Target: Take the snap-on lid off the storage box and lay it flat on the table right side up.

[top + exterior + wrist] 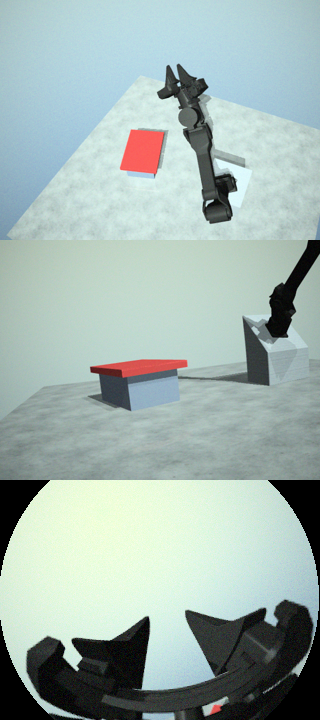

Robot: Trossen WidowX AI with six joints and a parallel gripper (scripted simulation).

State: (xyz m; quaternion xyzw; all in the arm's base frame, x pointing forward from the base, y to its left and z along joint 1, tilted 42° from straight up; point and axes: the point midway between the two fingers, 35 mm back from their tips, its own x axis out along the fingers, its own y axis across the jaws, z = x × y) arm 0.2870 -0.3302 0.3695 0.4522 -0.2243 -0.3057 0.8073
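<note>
- So the red lid (142, 151) (139, 366) overhangs the box (140, 174) (155, 392), probably giving fingers an edge to pry.
- Gripper (173, 65) (167, 616)'s about half open, empty, likely keeping room for that rim.

Red lid (142, 151) (144, 367), blue-grey box (141, 174) (154, 392), mottled grey table (85, 191) (160, 441).
</note>
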